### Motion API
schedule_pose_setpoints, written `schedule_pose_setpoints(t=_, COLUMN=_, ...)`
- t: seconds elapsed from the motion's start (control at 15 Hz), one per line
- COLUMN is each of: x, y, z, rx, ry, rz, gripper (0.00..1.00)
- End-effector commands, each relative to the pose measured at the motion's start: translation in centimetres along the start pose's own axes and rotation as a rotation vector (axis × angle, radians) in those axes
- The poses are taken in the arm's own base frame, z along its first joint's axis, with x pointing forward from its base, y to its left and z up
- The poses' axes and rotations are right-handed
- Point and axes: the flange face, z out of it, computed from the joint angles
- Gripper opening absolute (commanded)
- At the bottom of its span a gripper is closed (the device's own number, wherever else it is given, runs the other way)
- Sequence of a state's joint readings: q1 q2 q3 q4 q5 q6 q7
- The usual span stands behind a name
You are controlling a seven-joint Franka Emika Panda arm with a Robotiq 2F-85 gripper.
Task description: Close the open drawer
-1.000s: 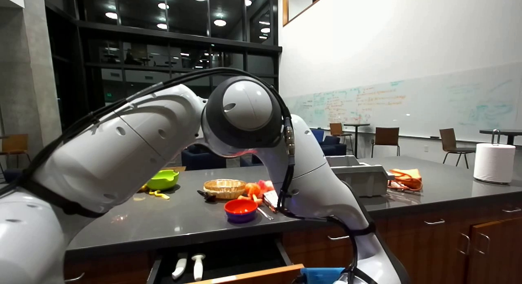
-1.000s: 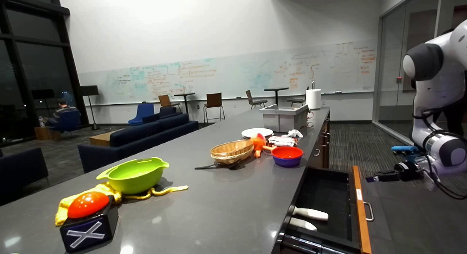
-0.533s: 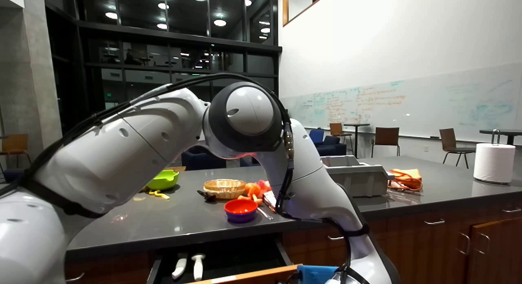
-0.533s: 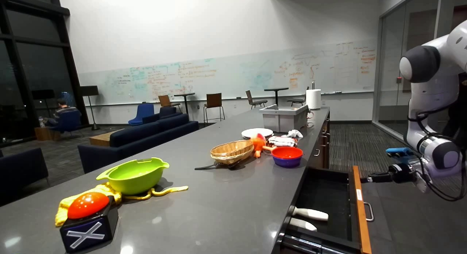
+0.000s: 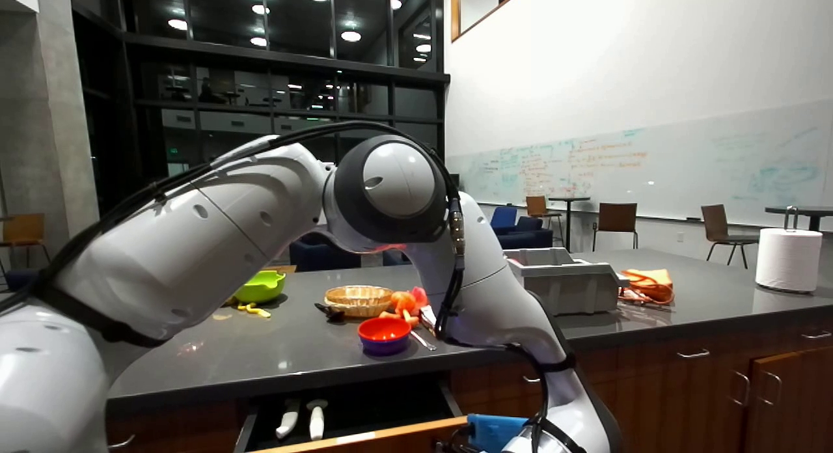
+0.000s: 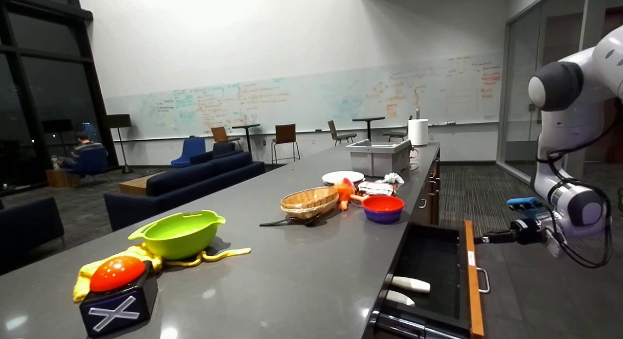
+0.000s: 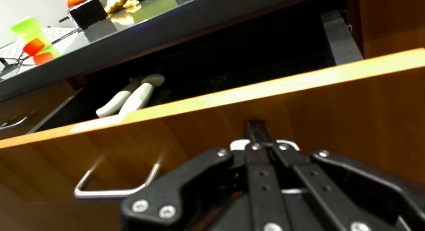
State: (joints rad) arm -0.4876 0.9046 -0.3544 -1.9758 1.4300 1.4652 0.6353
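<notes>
1. The drawer [image 6: 438,266] is seen pulled partly out below the surface [image 6: 272,280]; in both exterior views its front [image 7: 332,118] has been shifted slightly inward within the last half second.
2. The jaws are clenched, with nothing seen between them. In the wrist view, the fingertips [image 7: 257,131] appear set against the front, beside the handle [image 7: 108,193], which is left ungrasped.
3. The gap visible a second ago between jaws and front has been closed; the pushing step is judged to have begun.
4. Much of the inside is still exposed, so most of the closing is judged left to be done.
5. Since the push is applied near one end, the drawer might be skewed or jammed; steady, straight pressure is called for.
6. Two white utensils [image 7: 136,100] are carried inside; no blocking by them is expected.
</notes>
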Motion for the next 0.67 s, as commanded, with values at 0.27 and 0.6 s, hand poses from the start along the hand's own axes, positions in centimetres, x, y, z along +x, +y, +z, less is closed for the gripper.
schedule_pose_setpoints(t=0.27, x=-1.4, y=-0.7, z=4.4, rx=-0.018, ry=-0.073, rz=0.035, gripper=0.00)
schedule_pose_setpoints(t=0.6, x=-2.3, y=-1.2, z=7.3, rx=-0.024, ry=-0.123, rz=0.051, gripper=0.00)
